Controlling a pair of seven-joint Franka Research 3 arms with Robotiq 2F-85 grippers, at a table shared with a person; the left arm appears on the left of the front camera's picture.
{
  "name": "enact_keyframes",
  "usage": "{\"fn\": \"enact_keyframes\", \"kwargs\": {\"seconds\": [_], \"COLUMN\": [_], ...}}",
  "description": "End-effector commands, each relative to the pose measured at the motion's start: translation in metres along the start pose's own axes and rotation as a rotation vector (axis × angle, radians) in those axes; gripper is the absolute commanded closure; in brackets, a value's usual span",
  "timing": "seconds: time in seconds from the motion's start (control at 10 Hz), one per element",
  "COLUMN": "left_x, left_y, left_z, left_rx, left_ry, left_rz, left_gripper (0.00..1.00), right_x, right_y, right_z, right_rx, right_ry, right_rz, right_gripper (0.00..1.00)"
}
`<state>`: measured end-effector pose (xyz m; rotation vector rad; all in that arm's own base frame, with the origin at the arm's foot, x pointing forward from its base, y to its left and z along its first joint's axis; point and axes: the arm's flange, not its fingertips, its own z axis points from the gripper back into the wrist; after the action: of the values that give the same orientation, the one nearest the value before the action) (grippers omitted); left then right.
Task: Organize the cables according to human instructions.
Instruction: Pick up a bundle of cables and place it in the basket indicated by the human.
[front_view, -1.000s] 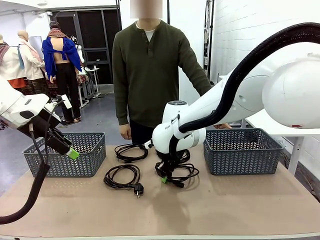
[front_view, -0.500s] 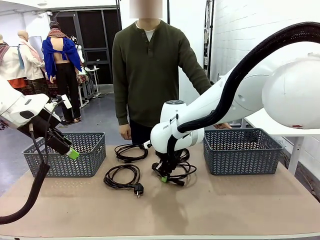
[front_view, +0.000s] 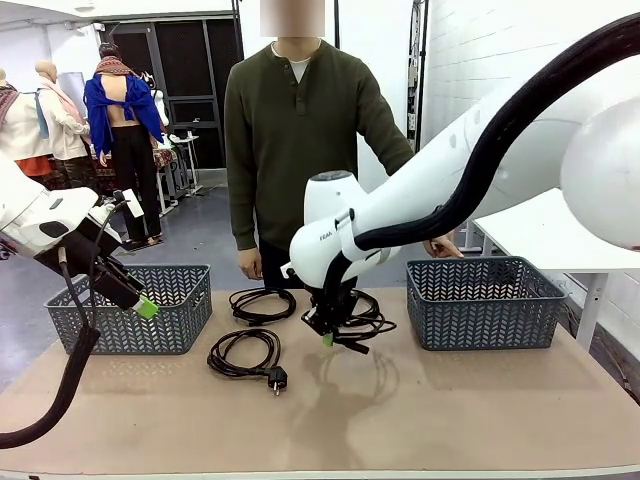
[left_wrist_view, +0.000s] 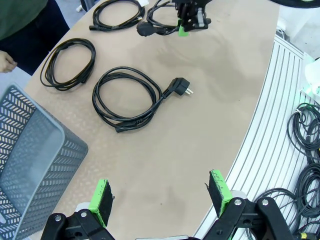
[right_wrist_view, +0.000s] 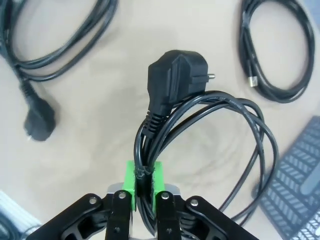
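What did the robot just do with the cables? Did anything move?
The right tool pinched shut on one cable coil and lifted it off the table. The left tool stayed open by the left basket, and the three loose coils stayed put.
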<state>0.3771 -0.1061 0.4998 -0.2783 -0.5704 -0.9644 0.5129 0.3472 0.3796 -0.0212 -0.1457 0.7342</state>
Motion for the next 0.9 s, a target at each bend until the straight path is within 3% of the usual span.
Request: {"fn": "enact_keyframes", "kwargs": {"seconds": [0.0,0.4,0.6,0.8], "left_x": [-0.002,-0.002,-0.002,-0.002], "left_y": [0.001,0.001,0.001,0.001], "left_z": [0.0,0.0,0.0,0.0], "left_rx": [-0.021,-0.021,-0.021,-0.021], "left_ry": [-0.015,-0.015,-0.015,-0.015], "left_rz": [-0.005,-0.005,-0.005,-0.005], "left_gripper": [0.0,0.0,0.0,0.0], "right_x": [-0.017,-0.067,-0.087,-0.102], "right_y": [-0.007,-0.041,-0.063,-0.093], "right_z": [0.03,0.102,0.121,0.132], "right_rx": [0.027,0.044,0.045,0.057], "right_ry": [0.004,-0.003,-0.002,-0.017], "right_rz": [0.116,0.448,0.657,0.765], "right_gripper": [1.0,1.0,1.0,1.0]}}
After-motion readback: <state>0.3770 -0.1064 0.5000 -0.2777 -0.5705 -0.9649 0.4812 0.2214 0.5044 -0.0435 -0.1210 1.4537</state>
